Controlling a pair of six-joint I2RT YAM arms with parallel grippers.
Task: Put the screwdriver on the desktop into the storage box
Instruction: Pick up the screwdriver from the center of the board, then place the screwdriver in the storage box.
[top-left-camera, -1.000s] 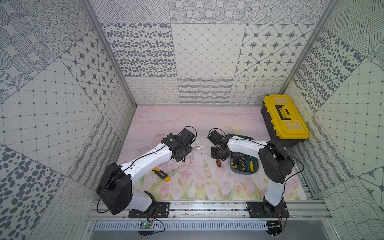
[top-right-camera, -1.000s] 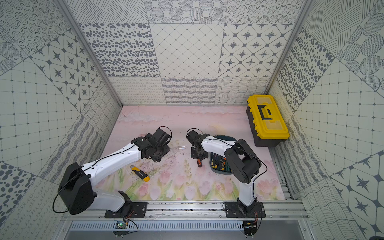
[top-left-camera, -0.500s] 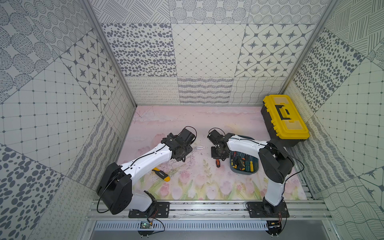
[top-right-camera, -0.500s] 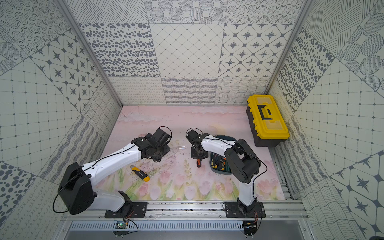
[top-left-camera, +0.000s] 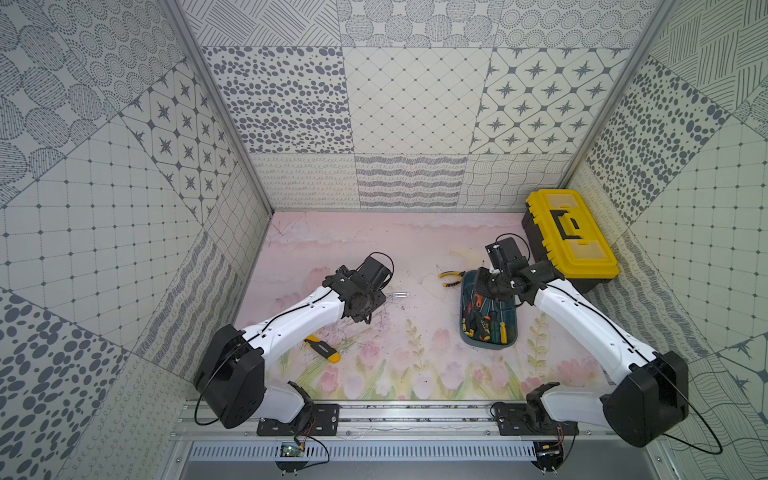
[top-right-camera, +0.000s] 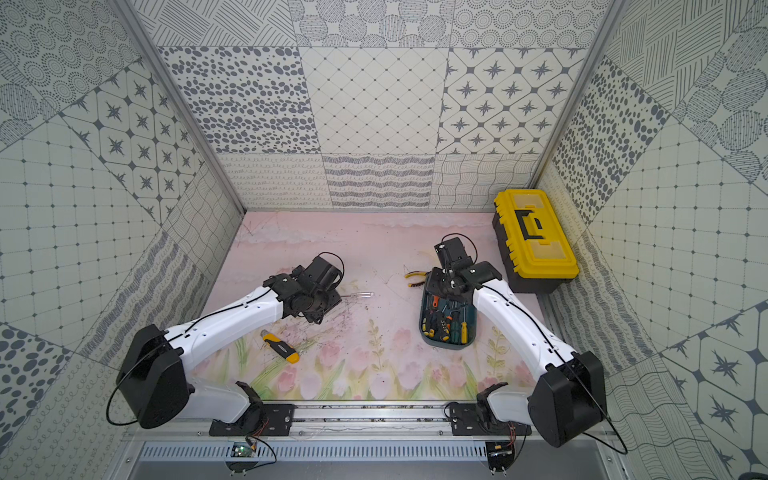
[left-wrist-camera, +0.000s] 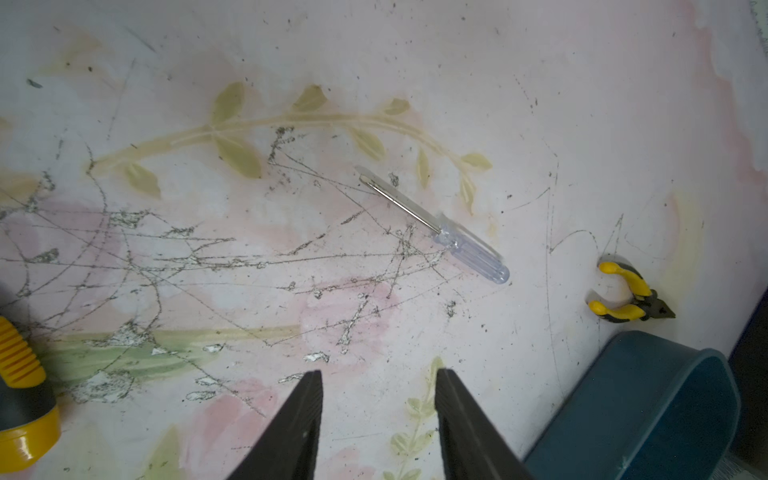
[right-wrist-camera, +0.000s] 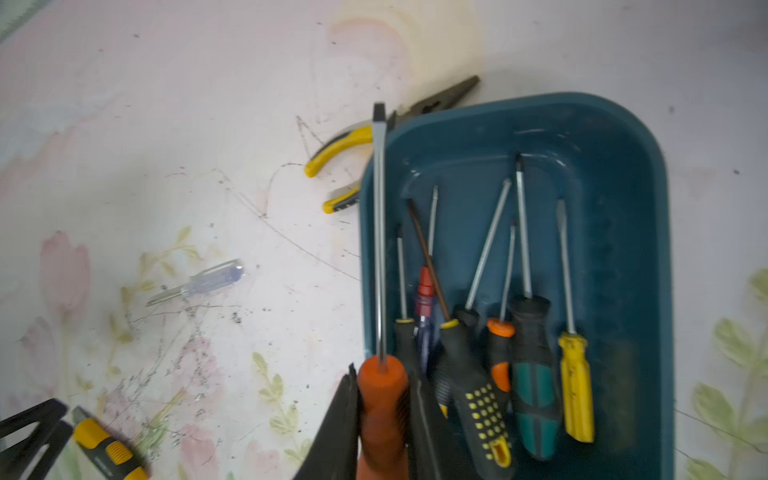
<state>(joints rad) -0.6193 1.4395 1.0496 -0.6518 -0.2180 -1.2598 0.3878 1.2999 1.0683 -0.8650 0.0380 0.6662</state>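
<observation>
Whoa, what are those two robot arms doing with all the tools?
They are tidying tools into the dark teal plastic storage box, where several other screwdrivers already lie. The right gripper is shut on a long orange-handled flat screwdriver, holding it along the box's edge. The left gripper hangs open above the pink flowery desktop, close to a small clear-handled screwdriver lying there, not yet picked up.

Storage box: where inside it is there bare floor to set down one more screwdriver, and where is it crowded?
Bare floor: the box end by the pliers, beyond the shaft tips, and the strip between the yellow screwdriver and the side wall. Crowded: the opposite end, where the handles bunch together.
</observation>
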